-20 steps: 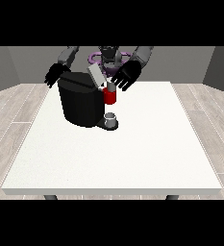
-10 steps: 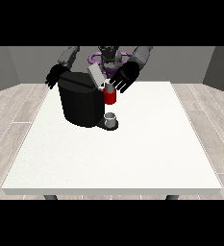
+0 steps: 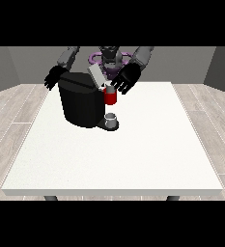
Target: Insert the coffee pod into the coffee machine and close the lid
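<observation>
Lid (image 3: 96, 76) comes first here: a pale grey flat flap, it stands tilted up over the top of the coffee machine (image 3: 84, 103), so the closing step is, by my reading, not yet done. As for the pod, I can pick it out above the red thing; a small grey thing (image 3: 112, 118) with a rounded, cup-like shape sits on the machine's low front base, and I take that for a cup belonging to the machine. Just above it a red thing at the machine (image 3: 111, 98) shows as a short, smooth cylinder under the spout. Insertion is therefore not yet finished (the grey pod shows at the fingertips of the hand at the view's right). The machine itself is a squat, matte black block with rounded corners and a slanted top. The hand at the view's right (image 3: 124, 79) hovers just beside the raised lid and above the red thing, its fingers spread and fairly straight, holding the grey pod. The hand at the view's left (image 3: 52, 78) hangs at the machine's far corner, fingers relaxed and pointing downward, with nothing in it. Both hands are glossy black against grey arms. Everything stands on a broad white table (image 3: 133, 159) with a faintly speckled, flat top.
</observation>
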Controlling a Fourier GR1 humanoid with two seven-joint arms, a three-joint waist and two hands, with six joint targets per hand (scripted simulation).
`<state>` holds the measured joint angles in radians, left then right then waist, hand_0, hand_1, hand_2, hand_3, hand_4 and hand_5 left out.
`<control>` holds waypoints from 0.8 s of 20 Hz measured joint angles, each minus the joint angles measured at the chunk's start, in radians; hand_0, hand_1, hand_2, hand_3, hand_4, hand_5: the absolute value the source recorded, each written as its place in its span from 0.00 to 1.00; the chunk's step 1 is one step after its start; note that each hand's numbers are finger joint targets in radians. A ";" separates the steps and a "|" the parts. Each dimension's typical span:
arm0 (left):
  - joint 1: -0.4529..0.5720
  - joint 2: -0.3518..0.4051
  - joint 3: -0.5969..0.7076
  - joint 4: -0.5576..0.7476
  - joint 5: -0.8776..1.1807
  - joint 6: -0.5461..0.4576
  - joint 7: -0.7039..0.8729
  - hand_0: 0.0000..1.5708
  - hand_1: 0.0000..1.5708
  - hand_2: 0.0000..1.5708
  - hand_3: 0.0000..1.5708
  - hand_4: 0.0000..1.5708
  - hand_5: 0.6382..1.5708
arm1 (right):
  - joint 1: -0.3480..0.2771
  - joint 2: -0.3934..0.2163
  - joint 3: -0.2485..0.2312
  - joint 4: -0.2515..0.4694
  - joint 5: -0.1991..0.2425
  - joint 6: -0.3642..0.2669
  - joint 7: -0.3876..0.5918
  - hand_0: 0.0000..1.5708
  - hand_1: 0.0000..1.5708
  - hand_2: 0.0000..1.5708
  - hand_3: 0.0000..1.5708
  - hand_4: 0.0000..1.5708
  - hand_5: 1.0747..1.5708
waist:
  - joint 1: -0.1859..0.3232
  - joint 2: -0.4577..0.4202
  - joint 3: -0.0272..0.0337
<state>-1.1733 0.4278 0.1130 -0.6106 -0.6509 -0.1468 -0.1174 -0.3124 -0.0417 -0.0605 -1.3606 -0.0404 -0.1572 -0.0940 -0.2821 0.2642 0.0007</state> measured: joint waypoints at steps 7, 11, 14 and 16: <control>0.000 0.005 0.001 0.011 -0.011 -0.007 -0.002 0.71 0.71 0.74 0.63 0.28 1.00 | -0.003 -0.001 0.008 -0.013 0.005 -0.003 0.023 0.00 0.00 0.00 0.00 0.27 1.00 | -0.004 -0.006 -0.0002; 0.007 0.014 -0.007 0.010 -0.026 -0.004 -0.017 0.68 0.68 0.71 0.60 0.24 1.00 | 0.002 -0.004 0.005 -0.019 0.002 -0.007 0.045 0.00 0.00 0.00 0.00 0.24 1.00 | -0.003 -0.013 0.0000; 0.006 0.007 -0.006 0.009 -0.029 0.001 -0.013 0.67 0.67 0.71 0.61 0.23 1.00 | 0.010 0.000 0.007 -0.015 0.004 -0.007 0.030 0.00 0.00 0.00 0.00 0.26 1.00 | -0.003 -0.010 -0.0003; 0.008 0.005 -0.007 0.003 -0.032 0.003 -0.015 0.68 0.68 0.71 0.61 0.23 1.00 | 0.013 -0.006 0.001 -0.006 -0.001 0.002 0.014 0.00 0.00 0.00 0.00 0.28 1.00 | 0.003 -0.010 0.0002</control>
<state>-1.1658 0.4324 0.1060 -0.6071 -0.6830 -0.1436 -0.1323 -0.2995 -0.0474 -0.0597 -1.3662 -0.0410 -0.1554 -0.0795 -0.2795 0.2539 0.0009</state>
